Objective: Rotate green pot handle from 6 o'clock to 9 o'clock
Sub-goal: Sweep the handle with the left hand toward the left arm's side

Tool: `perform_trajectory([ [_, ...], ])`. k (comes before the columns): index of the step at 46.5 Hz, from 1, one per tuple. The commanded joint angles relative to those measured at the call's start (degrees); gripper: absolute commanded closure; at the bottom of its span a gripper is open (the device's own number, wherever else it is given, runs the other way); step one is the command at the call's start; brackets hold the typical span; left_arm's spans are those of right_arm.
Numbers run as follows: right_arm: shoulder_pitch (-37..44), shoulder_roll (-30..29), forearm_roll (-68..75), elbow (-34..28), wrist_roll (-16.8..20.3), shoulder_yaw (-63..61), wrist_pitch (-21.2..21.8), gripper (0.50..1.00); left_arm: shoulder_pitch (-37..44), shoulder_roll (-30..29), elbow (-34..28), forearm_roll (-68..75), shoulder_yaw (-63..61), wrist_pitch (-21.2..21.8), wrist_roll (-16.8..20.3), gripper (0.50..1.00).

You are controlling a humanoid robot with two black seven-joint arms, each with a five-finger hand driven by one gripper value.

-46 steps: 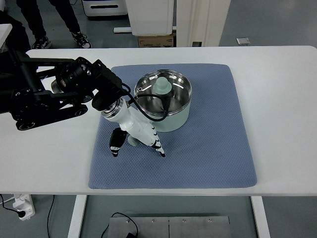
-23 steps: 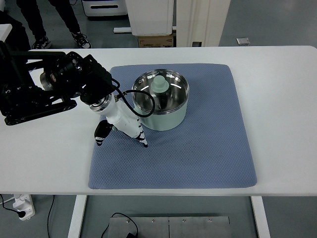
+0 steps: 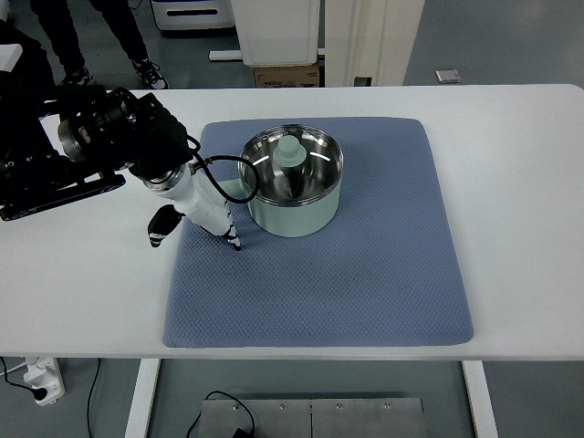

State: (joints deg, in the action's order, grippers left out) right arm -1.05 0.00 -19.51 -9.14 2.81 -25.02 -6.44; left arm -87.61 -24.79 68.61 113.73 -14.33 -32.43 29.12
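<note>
Your green pot (image 3: 292,196) sits on the blue mat (image 3: 365,274), toward its 11 o'clock corner; the handle (image 3: 239,192) juts out at 9 o'clock; your left hand (image 3: 196,214) partly covers it, but you cannot tell whether the fingers (image 3: 234,241) grip it.

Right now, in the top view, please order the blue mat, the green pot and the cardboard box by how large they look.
1. Blue mat, clearly largest.
2. Green pot.
3. Cardboard box, smallest as seen, though partly hidden and farther away.
</note>
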Motion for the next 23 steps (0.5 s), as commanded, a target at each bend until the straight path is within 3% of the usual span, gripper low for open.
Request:
perform_trajectory([
  [1,0.0,0.0,0.0,0.0,0.0,0.0,0.0,0.5,0.0,0.0,-1.0,0.7,0.0,0.0,0.0,0.5],
  [23,0.0,0.0,0.0,0.0,0.0,0.1,0.0,0.5,-0.5,0.2,-4.2,2.8,-0.1,-0.1,0.0,0.5],
])
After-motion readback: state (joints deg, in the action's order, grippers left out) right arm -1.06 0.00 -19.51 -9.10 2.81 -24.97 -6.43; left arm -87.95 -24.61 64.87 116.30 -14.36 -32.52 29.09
